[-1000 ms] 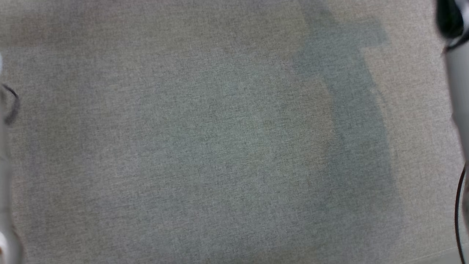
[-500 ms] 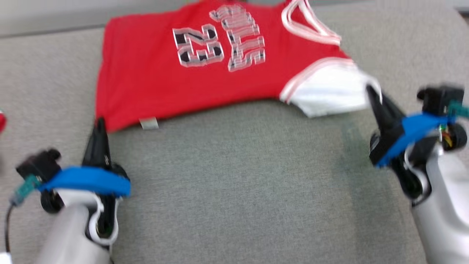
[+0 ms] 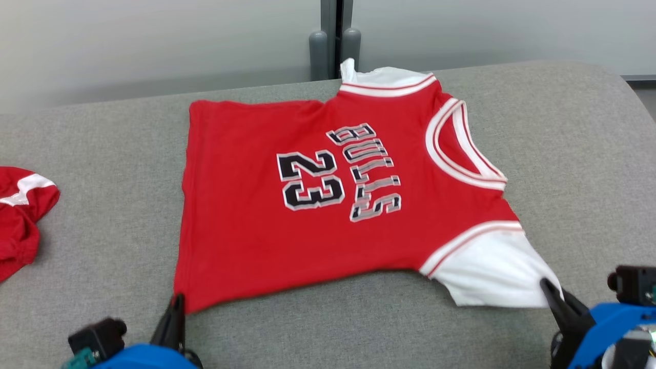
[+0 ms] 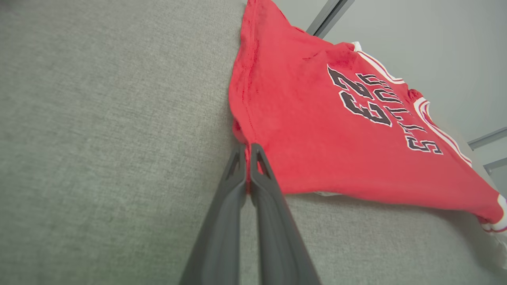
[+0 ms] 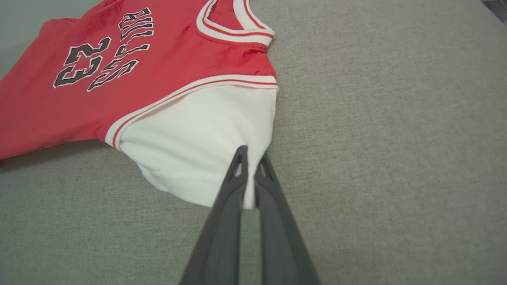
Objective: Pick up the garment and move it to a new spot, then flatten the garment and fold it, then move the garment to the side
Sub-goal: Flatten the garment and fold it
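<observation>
The garment (image 3: 307, 205) is a red jersey with white sleeves and "BULLS 23" on it, spread across the grey cushioned surface (image 3: 102, 154), neck to the right. My left gripper (image 3: 177, 302) is shut on its near left hem corner, and the left wrist view shows the red cloth (image 4: 317, 118) pinched between the two dark fingers (image 4: 247, 152). My right gripper (image 3: 548, 287) is shut on the edge of the near white sleeve (image 5: 198, 142), with white cloth caught between its fingers (image 5: 249, 158). The near edge of the garment is lifted a little off the surface.
Another red and white piece of clothing (image 3: 20, 215) lies bunched at the left edge. A pale wall (image 3: 154, 41) with a dark vertical post (image 3: 335, 36) stands behind the surface. Bare grey cushion (image 5: 396, 118) stretches to the right and in front.
The head camera has tilted up, from bare grey surface to the whole garment. Both grippers stay shut on the garment's near edge.
</observation>
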### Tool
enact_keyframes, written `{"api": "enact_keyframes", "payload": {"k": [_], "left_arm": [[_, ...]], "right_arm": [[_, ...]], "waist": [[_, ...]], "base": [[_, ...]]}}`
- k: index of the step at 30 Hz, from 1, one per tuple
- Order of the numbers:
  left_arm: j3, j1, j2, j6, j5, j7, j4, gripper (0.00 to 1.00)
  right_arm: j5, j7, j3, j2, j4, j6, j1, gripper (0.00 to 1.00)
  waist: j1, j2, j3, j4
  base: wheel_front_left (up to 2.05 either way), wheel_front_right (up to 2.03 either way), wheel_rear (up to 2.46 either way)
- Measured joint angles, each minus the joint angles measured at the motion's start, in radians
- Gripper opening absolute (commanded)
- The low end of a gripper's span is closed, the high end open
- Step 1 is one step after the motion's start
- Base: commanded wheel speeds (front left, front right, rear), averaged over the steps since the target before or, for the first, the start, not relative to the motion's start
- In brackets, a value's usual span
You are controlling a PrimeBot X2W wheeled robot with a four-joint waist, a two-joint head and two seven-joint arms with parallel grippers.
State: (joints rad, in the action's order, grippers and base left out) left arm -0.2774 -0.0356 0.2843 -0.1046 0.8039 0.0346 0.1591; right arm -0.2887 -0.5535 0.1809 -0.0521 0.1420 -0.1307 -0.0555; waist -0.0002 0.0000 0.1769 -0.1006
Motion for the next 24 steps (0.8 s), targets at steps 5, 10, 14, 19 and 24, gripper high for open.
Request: {"api": "enact_keyframes", "payload": {"k": [5,10,14,19,24], "left_arm": [[-0.013,-0.13,0.026,-0.075,0.015,-0.081,-0.153,0.0],[-0.019,-0.164,0.02,-0.105,0.034,-0.116,-0.264,0.0],[-0.024,-0.124,0.011,-0.106,0.041,-0.135,-0.295,0.0],[-0.025,-0.02,-0.008,-0.101,0.053,-0.155,-0.301,0.0],[-0.017,0.104,-0.023,-0.088,0.058,-0.163,-0.241,0.0]], "right_arm": [[-0.057,-0.09,0.046,0.002,0.065,0.0,-0.079,0.0],[-0.059,-0.101,0.064,0.002,0.088,0.0,-0.082,0.0],[-0.044,-0.091,0.056,0.002,0.107,0.0,-0.019,0.0],[0.001,-0.089,0.035,0.002,0.108,0.0,0.115,0.0],[0.044,-0.098,0.022,0.002,0.048,0.0,0.253,0.0]], "waist": [[0.0001,0.0,-0.001,0.003],[0.0001,0.0,0.001,0.013],[0.0002,0.0,0.001,0.02],[0.0002,0.0001,0.009,0.025],[0.0003,0.0,0.035,0.031]], "base": [[0.0,0.0,0.0],[0.0,0.0,0.0],[0.0,0.0,0.0],[0.0,0.0,0.0],[0.0,0.0,0.0]]}}
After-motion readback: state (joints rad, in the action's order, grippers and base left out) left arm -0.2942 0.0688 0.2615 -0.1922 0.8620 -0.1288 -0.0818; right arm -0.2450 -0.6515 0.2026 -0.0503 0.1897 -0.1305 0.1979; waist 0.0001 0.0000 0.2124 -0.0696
